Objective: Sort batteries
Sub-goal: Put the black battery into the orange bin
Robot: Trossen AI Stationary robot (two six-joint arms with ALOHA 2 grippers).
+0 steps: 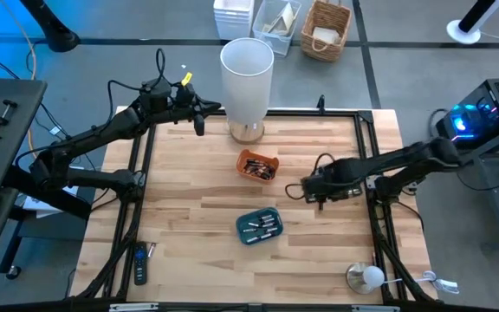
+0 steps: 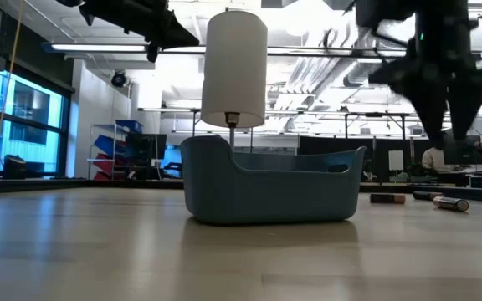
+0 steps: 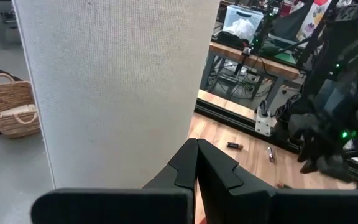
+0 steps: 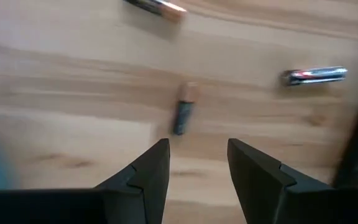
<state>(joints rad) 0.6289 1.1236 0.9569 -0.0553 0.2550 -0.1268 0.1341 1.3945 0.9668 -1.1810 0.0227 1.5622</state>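
Observation:
Loose batteries lie on the wooden table: a dark and copper one point(image 4: 184, 111), a silvery one point(image 4: 314, 75) and a third point(image 4: 157, 6) farther off. More of them fill an orange tray point(image 1: 258, 165) and a blue tray point(image 1: 259, 225). My right gripper point(image 4: 197, 146) hangs open above the table, pointing down, just short of the dark and copper battery, right of the trays point(image 1: 316, 192). My left gripper point(image 3: 196, 169) is shut and empty, held high at the far left point(image 1: 199, 120), beside the white lamp shade point(image 1: 247, 69).
The tall white lamp point(image 1: 247, 82) stands at the far middle of the table. A flat black remote point(image 1: 140, 264) lies near the front left corner, and a small round lamp point(image 1: 366, 277) near the front right. Wicker and white baskets point(image 1: 326, 30) stand beyond the table.

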